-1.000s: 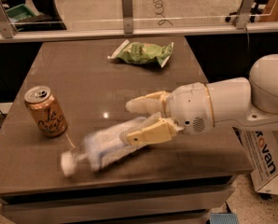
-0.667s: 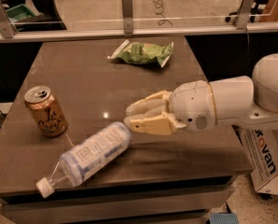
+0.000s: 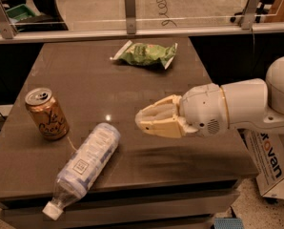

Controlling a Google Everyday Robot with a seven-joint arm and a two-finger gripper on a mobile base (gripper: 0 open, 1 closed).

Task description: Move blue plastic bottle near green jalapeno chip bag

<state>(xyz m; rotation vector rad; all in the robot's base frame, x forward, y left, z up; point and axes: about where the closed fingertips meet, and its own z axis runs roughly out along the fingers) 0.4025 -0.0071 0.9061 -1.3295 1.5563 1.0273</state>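
Note:
The blue plastic bottle [image 3: 85, 164] lies on its side at the table's front left, with its white cap hanging over the front edge. The green jalapeno chip bag [image 3: 147, 54] lies flat at the far middle of the table. My gripper [image 3: 142, 119] hovers over the table's middle right, to the right of the bottle and apart from it. Its cream fingers [image 3: 157, 128] lie close together and hold nothing.
An orange-gold soda can [image 3: 46, 113] stands upright at the left, just behind the bottle. The dark table [image 3: 194, 161] has its front edge close to the bottle's cap. A glass barrier [image 3: 189, 8] runs behind the table. A white box [image 3: 270, 161] stands on the floor at the right.
The bottle left my gripper, dropped to the table and came to rest on its side at the front left. My gripper drew back to the right and its fingers came together.

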